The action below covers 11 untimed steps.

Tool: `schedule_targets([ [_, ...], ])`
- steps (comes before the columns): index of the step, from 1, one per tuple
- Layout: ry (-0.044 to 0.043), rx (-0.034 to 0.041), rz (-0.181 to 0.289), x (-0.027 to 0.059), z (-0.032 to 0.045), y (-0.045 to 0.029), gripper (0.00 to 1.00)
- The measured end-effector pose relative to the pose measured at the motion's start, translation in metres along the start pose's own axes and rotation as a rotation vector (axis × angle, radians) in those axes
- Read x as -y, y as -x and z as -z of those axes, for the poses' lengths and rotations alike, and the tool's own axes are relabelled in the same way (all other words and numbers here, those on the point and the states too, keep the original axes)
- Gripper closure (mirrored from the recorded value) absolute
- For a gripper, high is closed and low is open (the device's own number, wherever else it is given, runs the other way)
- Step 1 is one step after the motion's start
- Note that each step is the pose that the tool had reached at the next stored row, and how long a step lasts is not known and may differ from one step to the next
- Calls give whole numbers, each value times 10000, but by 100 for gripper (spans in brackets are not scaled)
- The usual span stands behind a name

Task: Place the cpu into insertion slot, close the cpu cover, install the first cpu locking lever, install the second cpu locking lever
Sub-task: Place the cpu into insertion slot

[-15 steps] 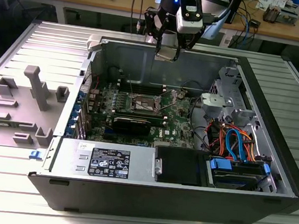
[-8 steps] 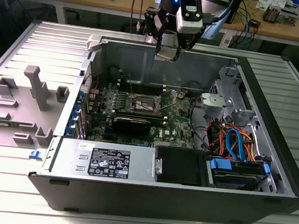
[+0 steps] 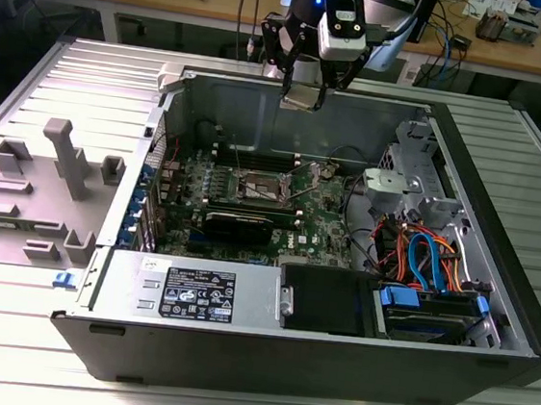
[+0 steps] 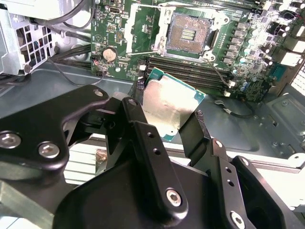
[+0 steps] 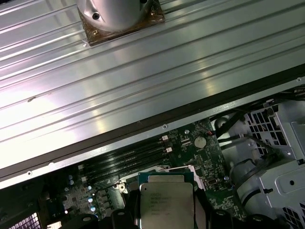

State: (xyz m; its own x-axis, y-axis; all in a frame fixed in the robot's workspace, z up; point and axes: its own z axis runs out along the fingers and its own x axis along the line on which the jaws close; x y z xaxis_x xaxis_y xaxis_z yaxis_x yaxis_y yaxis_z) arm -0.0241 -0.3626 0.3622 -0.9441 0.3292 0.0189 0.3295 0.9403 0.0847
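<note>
My gripper [image 3: 304, 95] hangs above the back wall of the open computer case, shut on the cpu [image 3: 302, 97]. In both wrist views the cpu [image 4: 171, 107] [image 5: 166, 200] is a flat silvery square on a green carrier, pinched at two opposite edges by the black fingers [image 4: 143, 131]. The insertion slot [image 4: 188, 31] [image 3: 260, 188] lies bare on the green board below, dark centre showing. The cpu cover [image 4: 131, 36] stands swung open beside it. A thin wire locking lever [image 4: 217, 71] sticks out past the slot's corner.
Long black memory slots [image 4: 186, 67] run beside the socket. A black drive box [image 3: 323, 300], a labelled power supply [image 3: 193, 291] and orange and blue cables [image 3: 420, 257] crowd the case front. A grey fixture [image 3: 56, 170] sits at the exterior view's left.
</note>
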Motion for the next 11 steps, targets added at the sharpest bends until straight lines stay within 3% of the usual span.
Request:
schedule_targets([
  [11,1,4,-48,0,0,0,45],
])
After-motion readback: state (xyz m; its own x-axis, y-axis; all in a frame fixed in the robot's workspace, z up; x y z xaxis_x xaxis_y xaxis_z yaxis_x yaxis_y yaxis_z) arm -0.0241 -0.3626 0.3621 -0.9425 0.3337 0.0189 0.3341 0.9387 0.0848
